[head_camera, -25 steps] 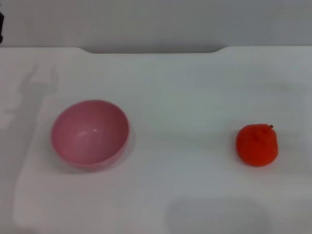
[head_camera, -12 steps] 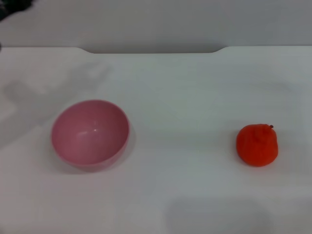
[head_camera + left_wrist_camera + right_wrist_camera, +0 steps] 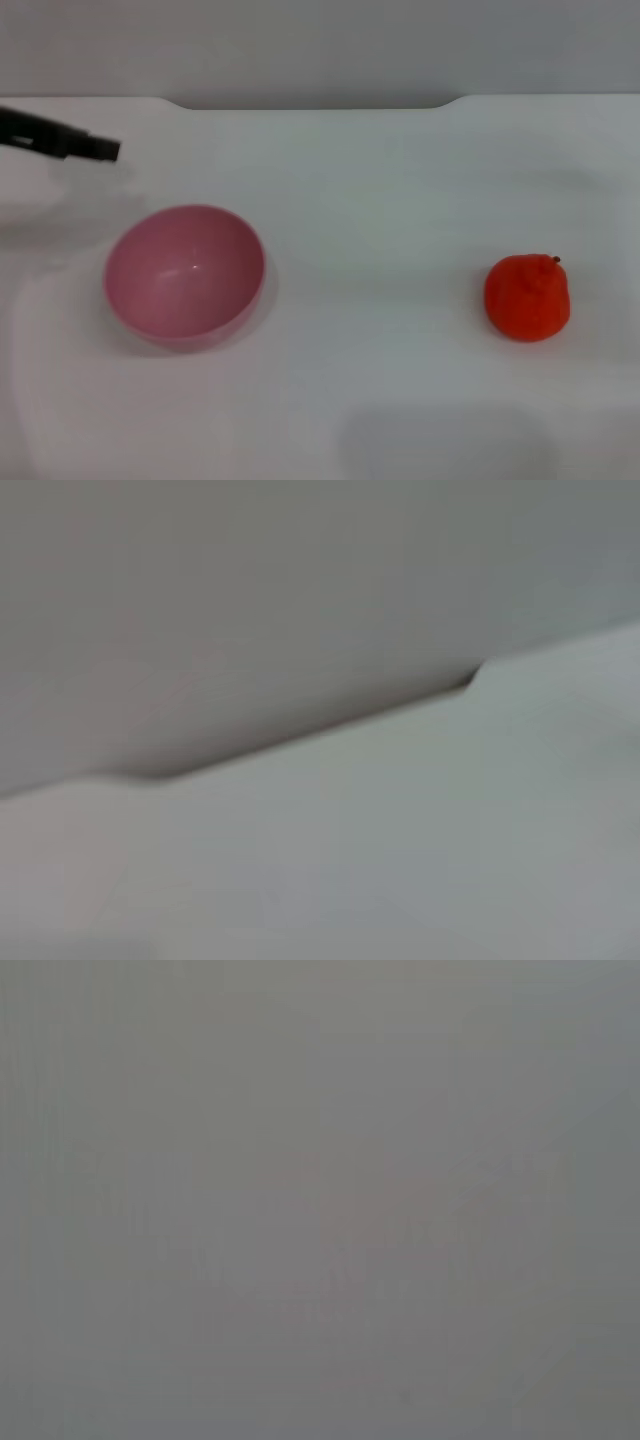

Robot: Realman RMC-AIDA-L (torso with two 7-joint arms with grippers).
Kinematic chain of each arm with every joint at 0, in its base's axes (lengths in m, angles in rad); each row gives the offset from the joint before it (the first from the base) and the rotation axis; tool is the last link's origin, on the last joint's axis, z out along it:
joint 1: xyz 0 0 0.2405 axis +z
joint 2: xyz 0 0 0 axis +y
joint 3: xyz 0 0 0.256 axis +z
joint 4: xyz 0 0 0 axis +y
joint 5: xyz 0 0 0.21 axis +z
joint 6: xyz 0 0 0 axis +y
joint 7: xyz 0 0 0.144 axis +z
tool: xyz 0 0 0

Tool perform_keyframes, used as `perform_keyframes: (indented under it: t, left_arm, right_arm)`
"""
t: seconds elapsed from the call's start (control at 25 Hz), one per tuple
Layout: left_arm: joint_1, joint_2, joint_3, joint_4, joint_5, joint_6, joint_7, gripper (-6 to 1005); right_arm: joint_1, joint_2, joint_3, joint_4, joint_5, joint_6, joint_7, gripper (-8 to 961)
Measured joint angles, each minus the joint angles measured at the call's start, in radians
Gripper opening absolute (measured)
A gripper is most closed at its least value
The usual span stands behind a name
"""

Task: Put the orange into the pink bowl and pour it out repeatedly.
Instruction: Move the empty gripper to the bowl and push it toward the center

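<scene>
Change: left gripper (image 3: 95,148) has come in from the left edge, now at 11 o'clock of the pink bowl (image 3: 185,275); bowl and orange (image 3: 528,297) unmoved.
Head view: bowl upright and empty, orange at its 3 o'clock, well apart, bare white table (image 3: 370,250) between.
Hidden: gripper cut off at the edge, finger state cannot be told.
Left wrist view: table edge (image 3: 300,735) only.
Right wrist view: featureless grey.

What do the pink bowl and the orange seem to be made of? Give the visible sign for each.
The pink bowl looks like smooth, glossy plastic: its inside shows a small bright highlight and an even colour with no marks. The orange looks like a toy of matt, slightly lumpy material, perhaps foam or soft plastic: it has no shine, an uneven outline and a tiny dark stem nub. Neither can be settled by sight alone.
</scene>
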Motion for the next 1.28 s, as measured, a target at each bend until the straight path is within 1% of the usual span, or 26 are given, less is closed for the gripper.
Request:
perform_keyframes:
  t: [0.04, 0.08, 0.12, 0.16, 0.2, 0.24, 0.28, 0.32, 0.36, 0.44, 0.48, 0.52, 0.56, 0.6, 0.72, 0.88, 1.16, 1.28]
  left_arm:
    - [0.0, 0.0, 0.0, 0.0, 0.0, 0.0, 0.0, 493]
    - [0.0, -0.01, -0.008, 0.034, 0.044, 0.029, -0.017, 492]
    - [0.0, -0.01, -0.008, 0.034, 0.044, 0.029, -0.017, 492]
    - [-0.001, -0.022, -0.02, 0.078, 0.086, 0.069, -0.034, 491]
    - [-0.01, -0.044, -0.037, 0.138, 0.145, 0.131, -0.06, 491]
    - [-0.013, -0.05, -0.038, 0.144, 0.157, 0.139, -0.066, 490]
    - [-0.019, -0.058, -0.039, 0.149, 0.177, 0.147, -0.074, 490]
    - [-0.019, -0.058, -0.039, 0.149, 0.177, 0.147, -0.074, 489]
    - [-0.022, -0.063, -0.039, 0.149, 0.187, 0.148, -0.077, 489]
    - [-0.042, -0.093, -0.038, 0.136, 0.249, 0.141, -0.079, 488]
    - [-0.047, -0.102, -0.037, 0.131, 0.263, 0.136, -0.077, 487]
    - [-0.047, -0.102, -0.037, 0.131, 0.263, 0.136, -0.077, 487]
    - [-0.054, -0.111, -0.036, 0.121, 0.284, 0.124, -0.074, 487]
    - [-0.074, -0.128, -0.032, 0.088, 0.33, 0.093, -0.071, 486]
    - [-0.094, -0.134, -0.029, 0.049, 0.367, 0.063, -0.07, 485]
    - [-0.107, -0.137, -0.024, 0.011, 0.388, 0.035, -0.067, 483]
    - [-0.108, -0.141, -0.021, -0.031, 0.396, 0.026, -0.065, 480]
    - [-0.104, -0.149, -0.011, -0.037, 0.407, 0.026, -0.065, 478]
  right_arm:
    - [-0.002, 0.0, -0.001, 0.001, 0.001, 0.002, 0.0, 610]
    - [-0.004, 0.0, 0.001, 0.001, 0.003, 0.002, 0.0, 610]
    - [-0.005, 0.001, 0.003, 0.001, 0.005, 0.002, 0.0, 610]
    - [-0.005, 0.0, 0.006, 0.001, 0.006, 0.003, 0.0, 610]
    - [-0.005, 0.0, 0.008, 0.001, 0.007, 0.005, 0.0, 610]
    - [-0.004, -0.001, 0.009, 0.001, 0.007, 0.007, 0.0, 610]
    - [-0.002, -0.001, 0.01, 0.0, 0.007, 0.008, 0.001, 610]
    - [-0.001, -0.002, 0.01, -0.002, 0.007, 0.008, 0.001, 610]
    - [0.0, -0.002, 0.01, -0.004, 0.007, 0.008, 0.001, 610]
    - [0.004, -0.002, 0.011, -0.005, 0.007, 0.009, 0.001, 609]
    - [0.007, -0.003, 0.011, -0.005, 0.007, 0.009, 0.001, 609]
    - [0.01, -0.003, 0.011, -0.005, 0.008, 0.009, 0.001, 609]
    - [0.013, -0.004, 0.01, -0.005, 0.008, 0.009, 0.001, 609]
    - [0.016, -0.004, 0.01, -0.006, 0.008, 0.009, 0.001, 609]
    - [0.019, -0.005, 0.008, -0.014, 0.008, 0.009, 0.001, 609]
    - [0.02, -0.006, 0.007, -0.018, 0.008, 0.009, 0.002, 609]
    - [0.021, -0.006, 0.006, -0.018, 0.008, 0.009, 0.002, 609]
    - [0.023, -0.006, 0.003, -0.018, 0.008, 0.009, 0.002, 609]
